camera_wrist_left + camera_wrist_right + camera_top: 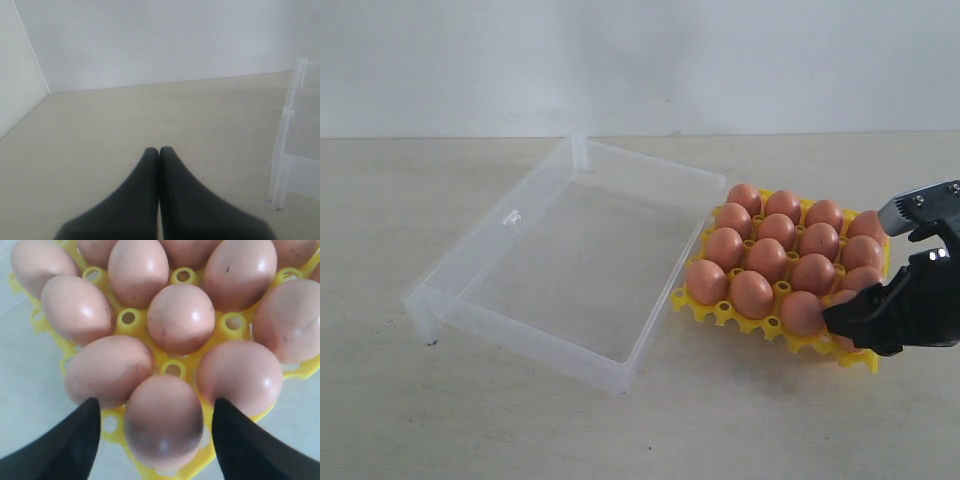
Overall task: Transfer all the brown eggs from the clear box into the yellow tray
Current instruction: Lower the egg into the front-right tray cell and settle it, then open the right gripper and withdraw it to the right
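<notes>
Near corner of clear box [620, 378] sits closest to the lens. No eggs in it; thin colourless hard plastic, low walls, small tab on the far-left wall.

Left gripper [159, 150]: out of the exterior view. Black tapered fingers pressed together, holding nothing, parked over bare table [100, 130] beside the box's outer wall.

Yellow tray [720, 312]: just right of the box, on the table. Glossy lattice with hollow round pegs. Brown eggs [766, 258] fill every visible cell, four by four; transfer looks complete. Shells smooth, oval, faintly speckled, with soft highlights.

Right gripper [156, 405]: jaws spread, one finger either side of the corner egg [162, 430], narrow gaps on both sides. Egg sits in its cell, not gripped.

Risks (judgement):
- Finger dragging the shell on retreat could tip this egg over the tray's outer edge.
- Light tray may slide if bumped.
- Re-closing off-centre could squirt or crack the smooth shell.
</notes>
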You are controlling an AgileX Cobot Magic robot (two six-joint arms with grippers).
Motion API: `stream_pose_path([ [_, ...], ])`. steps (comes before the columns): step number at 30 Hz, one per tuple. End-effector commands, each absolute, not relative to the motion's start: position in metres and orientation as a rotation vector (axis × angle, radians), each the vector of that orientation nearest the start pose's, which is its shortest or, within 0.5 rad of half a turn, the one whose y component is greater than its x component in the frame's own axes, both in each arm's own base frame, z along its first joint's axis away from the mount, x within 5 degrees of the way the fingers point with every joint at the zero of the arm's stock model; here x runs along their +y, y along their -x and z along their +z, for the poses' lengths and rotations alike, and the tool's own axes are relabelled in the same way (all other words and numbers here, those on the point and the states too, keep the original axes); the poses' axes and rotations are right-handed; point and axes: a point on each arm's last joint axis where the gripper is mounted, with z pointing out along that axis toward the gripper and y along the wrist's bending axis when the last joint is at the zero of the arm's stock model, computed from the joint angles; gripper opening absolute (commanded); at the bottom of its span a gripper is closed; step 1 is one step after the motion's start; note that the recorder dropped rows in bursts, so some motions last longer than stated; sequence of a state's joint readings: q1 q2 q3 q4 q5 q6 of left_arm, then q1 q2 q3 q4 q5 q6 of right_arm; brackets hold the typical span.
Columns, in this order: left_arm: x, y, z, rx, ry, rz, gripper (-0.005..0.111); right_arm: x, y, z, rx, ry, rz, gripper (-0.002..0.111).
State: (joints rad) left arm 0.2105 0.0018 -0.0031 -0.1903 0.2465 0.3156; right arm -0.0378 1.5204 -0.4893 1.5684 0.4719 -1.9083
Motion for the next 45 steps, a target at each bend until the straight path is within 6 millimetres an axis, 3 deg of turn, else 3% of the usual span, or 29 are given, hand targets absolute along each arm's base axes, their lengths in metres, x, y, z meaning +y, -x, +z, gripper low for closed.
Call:
stream_pose_path([
  [1, 0.008, -0.055, 0.192, 1.718, 0.049, 0.207, -0.004, 0.032, -0.238, 0.151, 2.353, 0.549, 0.424, 0.065],
  [21, 0.008, -0.055, 0.192, 1.717, 0.049, 0.207, -0.004, 0.031, -0.238, 0.151, 2.390, 0.429, 0.459, 0.065],
  [23, 0.008, -0.055, 0.192, 1.717, 0.049, 0.207, -0.004, 0.033, -0.237, 0.155, 2.377, 0.412, 0.489, 0.060],
  [25, 0.008, -0.055, 0.192, 1.717, 0.049, 0.207, -0.004, 0.035, -0.235, 0.164, 2.341, 0.402, 0.518, 0.047],
  [30, 0.008, -0.055, 0.192, 1.719, 0.049, 0.207, -0.004, 0.036, -0.228, 0.196, 2.227, 0.362, 0.511, -0.001],
  [37, 0.008, -0.055, 0.192, 1.719, 0.049, 0.207, -0.004, 0.039, -0.212, 0.243, 2.010, 0.434, 0.458, 0.000],
  [40, 0.008, -0.055, 0.192, 1.719, 0.049, 0.207, -0.004, 0.044, -0.206, 0.287, 1.832, 0.501, 0.464, 0.000],
  [45, 0.008, -0.055, 0.192, 1.719, 0.049, 0.207, -0.004, 0.042, -0.181, 0.384, 1.507, 0.490, 0.333, 0.000],
])
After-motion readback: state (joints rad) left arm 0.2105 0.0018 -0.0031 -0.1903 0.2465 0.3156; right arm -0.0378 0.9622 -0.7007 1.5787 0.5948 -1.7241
